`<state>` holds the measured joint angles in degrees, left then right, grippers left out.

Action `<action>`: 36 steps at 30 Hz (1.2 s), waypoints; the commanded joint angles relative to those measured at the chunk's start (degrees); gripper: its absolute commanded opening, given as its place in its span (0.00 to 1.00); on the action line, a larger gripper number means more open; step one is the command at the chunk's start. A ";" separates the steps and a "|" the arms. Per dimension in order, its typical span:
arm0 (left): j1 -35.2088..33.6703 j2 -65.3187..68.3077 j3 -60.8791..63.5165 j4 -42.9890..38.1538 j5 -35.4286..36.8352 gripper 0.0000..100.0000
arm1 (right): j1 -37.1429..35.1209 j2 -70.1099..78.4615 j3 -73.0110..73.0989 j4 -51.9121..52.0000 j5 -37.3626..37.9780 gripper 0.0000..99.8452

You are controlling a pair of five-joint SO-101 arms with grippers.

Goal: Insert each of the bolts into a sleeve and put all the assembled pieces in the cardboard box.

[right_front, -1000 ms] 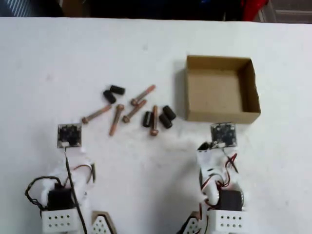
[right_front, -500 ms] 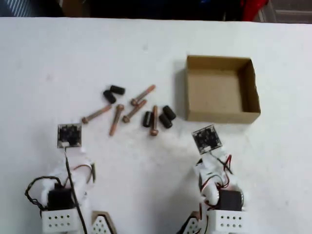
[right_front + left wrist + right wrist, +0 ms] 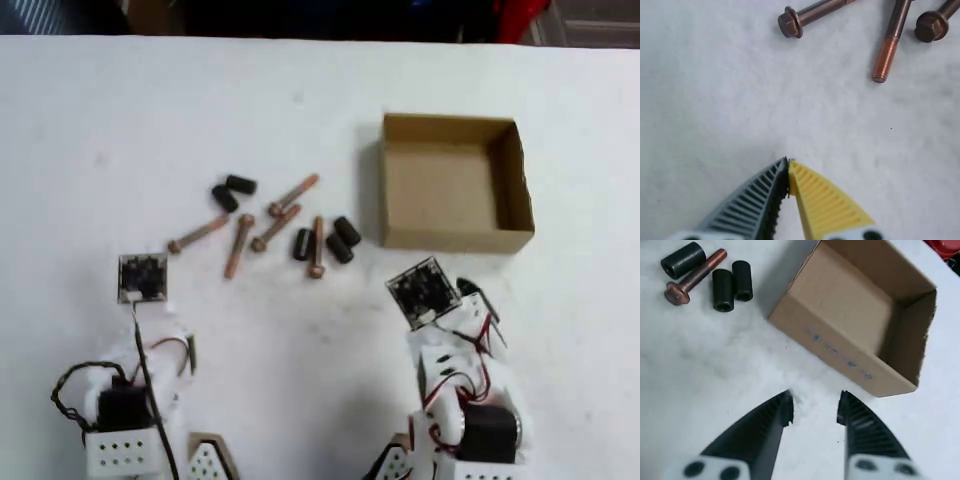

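My two arms wait at the near edge of the white table (image 3: 300, 100). The empty cardboard box (image 3: 456, 238) stands on the right side. My right gripper (image 3: 814, 407) hangs released, jaws parted on nothing, just near of the box's front wall. My left gripper (image 3: 788, 163) is clenched on nothing, over bare table at the near left.

Between the two arms, farther out, five copper bolts (image 3: 275, 228) lie loose and unassembled, scattered among five black sleeves (image 3: 241, 184).

I judge that the next move turns on the rightmost bolt (image 3: 317, 246), which lies far and left of my right gripper. Its long axis runs near to far, with the flanged head at the near end. Three sleeves crowd it: one sleeve (image 3: 302, 244) just left of it and a pair (image 3: 343, 240) just right. My right arm is clearly the nearer one.

My left gripper's closest piece is the leftmost bolt (image 3: 198, 234), far and right of it, its head turned toward the gripper.
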<state>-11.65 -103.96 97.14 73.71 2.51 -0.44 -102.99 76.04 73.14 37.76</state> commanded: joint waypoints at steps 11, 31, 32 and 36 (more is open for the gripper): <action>-0.57 -0.48 -0.09 -0.18 0.70 0.02 | -0.66 24.40 -31.21 4.44 0.09 0.13; -0.57 -0.48 -0.09 -0.18 0.70 0.02 | -14.81 90.68 -67.43 5.67 -3.87 0.13; -0.57 -0.48 -0.09 -0.18 0.70 0.02 | -15.25 92.62 -68.84 6.20 -3.96 0.13; -0.57 -0.48 -0.09 -0.18 0.70 0.02 | -16.84 99.30 -73.32 6.46 -6.07 0.13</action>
<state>-11.65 -103.96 97.14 73.71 2.51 -15.74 -6.29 7.65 79.12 33.10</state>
